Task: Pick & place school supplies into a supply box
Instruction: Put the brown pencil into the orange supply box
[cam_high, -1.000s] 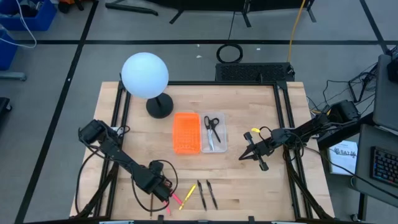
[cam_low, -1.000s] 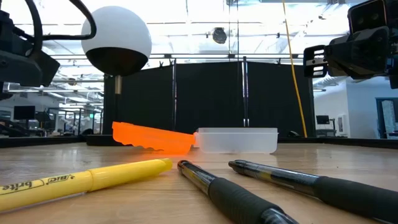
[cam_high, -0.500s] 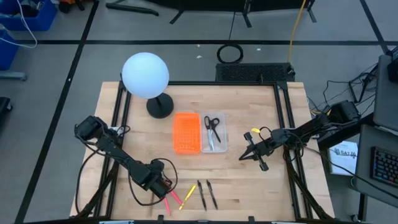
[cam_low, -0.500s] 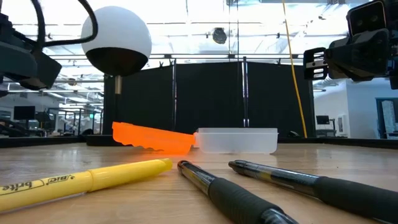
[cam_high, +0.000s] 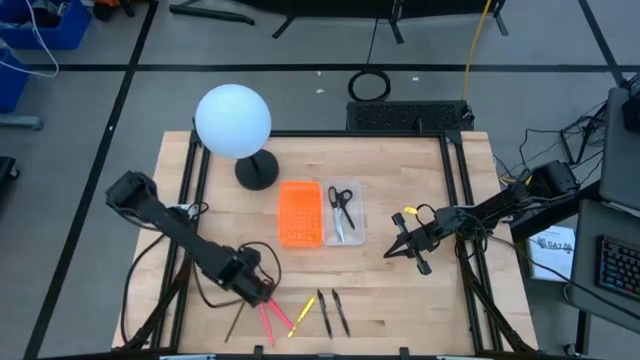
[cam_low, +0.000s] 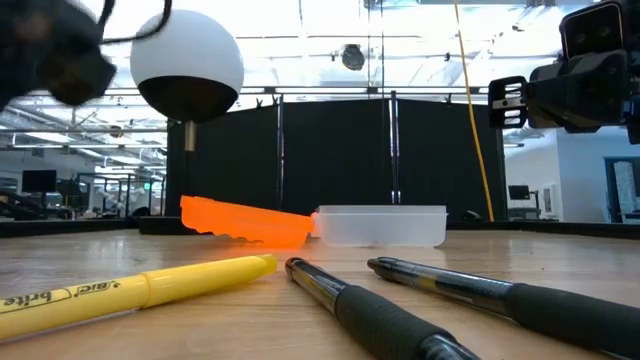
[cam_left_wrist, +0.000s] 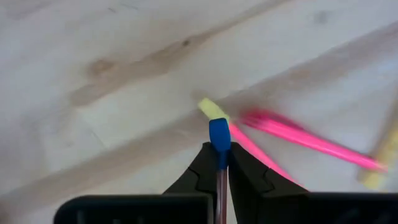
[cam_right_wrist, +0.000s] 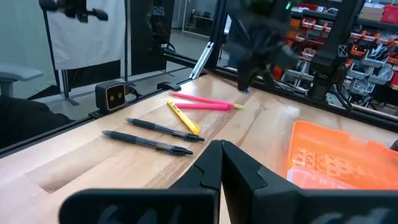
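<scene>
Pencil (cam_left_wrist: 219, 149) with a blue end cap sits pinched between the left gripper (cam_left_wrist: 220, 163) fingers, above the table's (cam_high: 400, 290) near-left part, over two pink pens (cam_high: 272, 318). Yellow pen (cam_high: 301, 316) and two dark pens (cam_high: 334, 312) lie nearby. Scissors (cam_high: 340, 200) rest in the clear supply box (cam_high: 355, 228). Right gripper (cam_high: 393, 250), pressed together, hovers right of the box.

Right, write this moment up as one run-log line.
left gripper: shut on blue-tipped pencil, beside pink pens | right gripper: shut, idle right of clear tray | scissors: in clear tray | yellow highlighter, black pens: on table
</scene>
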